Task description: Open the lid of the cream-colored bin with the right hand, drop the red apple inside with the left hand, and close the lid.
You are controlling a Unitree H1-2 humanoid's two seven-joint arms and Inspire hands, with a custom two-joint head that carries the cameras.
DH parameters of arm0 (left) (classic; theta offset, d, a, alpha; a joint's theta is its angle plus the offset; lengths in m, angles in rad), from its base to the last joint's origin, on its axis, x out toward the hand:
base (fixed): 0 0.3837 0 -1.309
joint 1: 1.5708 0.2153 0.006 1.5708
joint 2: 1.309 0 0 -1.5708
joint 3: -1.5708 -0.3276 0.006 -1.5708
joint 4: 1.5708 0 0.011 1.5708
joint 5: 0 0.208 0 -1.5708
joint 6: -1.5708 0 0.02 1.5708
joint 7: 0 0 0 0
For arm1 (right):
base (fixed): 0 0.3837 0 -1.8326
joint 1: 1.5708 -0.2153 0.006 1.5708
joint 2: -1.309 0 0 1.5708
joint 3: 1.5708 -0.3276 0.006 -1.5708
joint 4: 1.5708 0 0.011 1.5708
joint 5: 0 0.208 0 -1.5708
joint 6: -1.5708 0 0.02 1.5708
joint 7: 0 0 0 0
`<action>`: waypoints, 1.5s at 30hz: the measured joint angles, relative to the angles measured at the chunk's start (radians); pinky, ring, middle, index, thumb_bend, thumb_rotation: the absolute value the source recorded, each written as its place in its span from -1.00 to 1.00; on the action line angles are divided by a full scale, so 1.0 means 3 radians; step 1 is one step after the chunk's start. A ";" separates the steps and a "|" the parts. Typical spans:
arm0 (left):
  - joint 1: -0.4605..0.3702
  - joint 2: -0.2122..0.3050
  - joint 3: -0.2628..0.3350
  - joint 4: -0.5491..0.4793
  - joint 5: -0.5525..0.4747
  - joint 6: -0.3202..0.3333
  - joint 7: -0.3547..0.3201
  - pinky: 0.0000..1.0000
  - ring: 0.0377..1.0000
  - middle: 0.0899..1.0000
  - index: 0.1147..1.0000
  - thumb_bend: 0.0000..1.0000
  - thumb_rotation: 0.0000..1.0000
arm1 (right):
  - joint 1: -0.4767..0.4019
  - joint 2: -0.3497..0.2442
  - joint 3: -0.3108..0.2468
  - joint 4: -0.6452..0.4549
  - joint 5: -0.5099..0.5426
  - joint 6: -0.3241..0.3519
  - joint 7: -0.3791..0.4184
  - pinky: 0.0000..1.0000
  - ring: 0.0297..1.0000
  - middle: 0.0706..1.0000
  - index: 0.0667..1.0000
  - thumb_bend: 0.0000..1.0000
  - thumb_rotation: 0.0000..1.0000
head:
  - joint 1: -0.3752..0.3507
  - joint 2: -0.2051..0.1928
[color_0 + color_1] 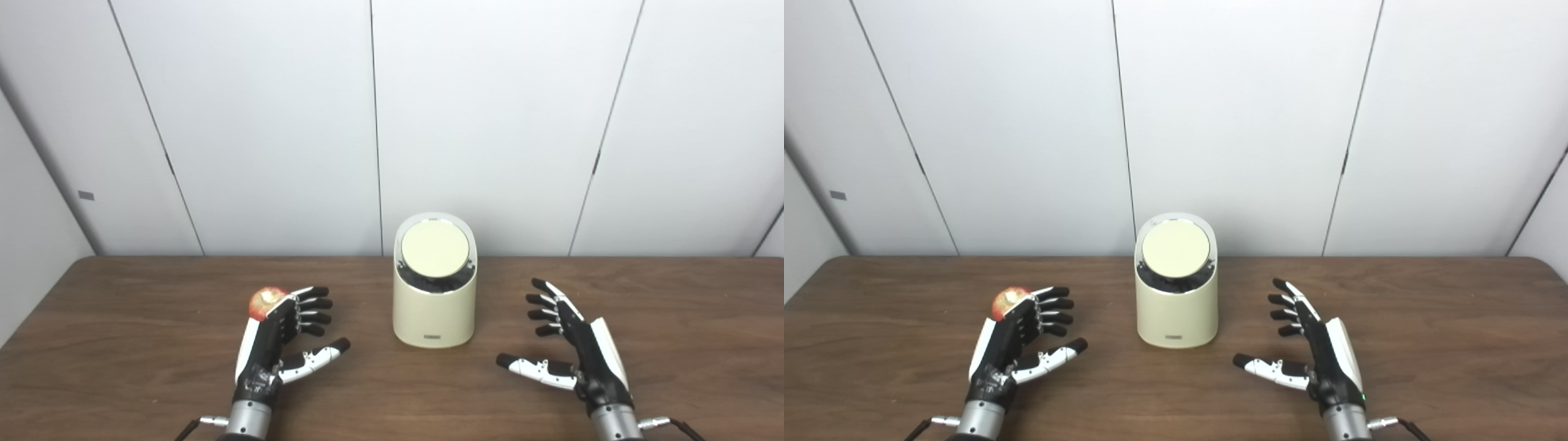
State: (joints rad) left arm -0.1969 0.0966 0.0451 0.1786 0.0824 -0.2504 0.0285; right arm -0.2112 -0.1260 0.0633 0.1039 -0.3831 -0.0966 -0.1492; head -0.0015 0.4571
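From the left eye view, the left hand (269, 343) lies low over the table (122, 367), palm turned inward toward the middle, fingers spread and slightly curled, thumb stretched out toward the bin (434, 306). It holds nothing. The apple (264, 301) sits on the wood just behind its knuckles, partly hidden by them; whether the fingers touch it I cannot tell. The right hand (576, 343) mirrors this on the other side, palm inward, fingers apart, thumb pointing left, empty as well. Between the two hands stands the cream bin, upright, near the back edge of the table, well apart from both. Its round lid (435, 247) is down, tilted toward the camera, with a dark gap under its front rim. Behind everything runs a white panelled wall (490, 122).

From the right eye view, the same layout shows a little shifted. The left hand (1010, 343) is open with the apple (1006, 301) peeking out past its knuckles. The right hand (1317, 349) is open too, nothing in it. The bin (1176, 306) stands between them with its lid (1176, 250) closed, and no object lies between either hand and the bin.
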 measured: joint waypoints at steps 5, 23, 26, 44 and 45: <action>0.0000 0.0000 0.0000 0.0000 -0.0002 0.0001 0.0001 0.15 0.24 0.33 0.38 0.43 -1.00 | 0.0000 0.0000 0.0003 0.0004 0.0000 -0.0041 -0.0002 0.25 0.44 0.57 0.70 0.41 -0.54 | 0.0000 0.0000; -0.0024 -0.0002 0.0000 0.0045 -0.0029 -0.0011 -0.0004 0.10 0.22 0.33 0.38 0.43 -1.00 | -0.0094 0.0040 0.0048 -0.0111 -0.0002 -0.0077 0.0000 0.27 0.48 0.58 0.70 0.40 -0.44 | 0.0026 -0.0066; -0.0066 -0.0003 0.0000 0.0094 -0.0029 -0.0017 -0.0002 0.10 0.22 0.34 0.39 0.43 -1.00 | -0.0307 0.0045 0.0063 -0.0132 0.0000 -0.0083 0.0020 0.29 0.50 0.60 0.71 0.39 -0.51 | 0.0031 -0.0082; -0.0137 -0.0006 0.0001 0.0195 -0.0019 -0.0139 0.0007 0.10 0.21 0.32 0.40 0.44 -1.00 | -0.1271 -0.0130 0.0233 -0.0473 -0.0592 0.0805 0.0496 0.23 0.55 0.70 0.75 0.55 -0.20 | 0.0000 -0.0107; -0.0137 -0.0005 0.0000 0.0195 -0.0021 -0.0140 0.0005 0.09 0.21 0.32 0.40 0.44 -1.00 | -0.1356 -0.0146 0.0266 -0.0474 -0.0665 0.0903 0.0547 0.23 0.55 0.69 0.76 0.55 -0.17 | 0.0000 -0.0102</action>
State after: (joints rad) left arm -0.2380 0.0949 0.0450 0.2372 0.0762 -0.2924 0.0298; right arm -0.6179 -0.1698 0.1431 -0.0383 -0.5824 0.1743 0.0149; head -0.0015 0.4264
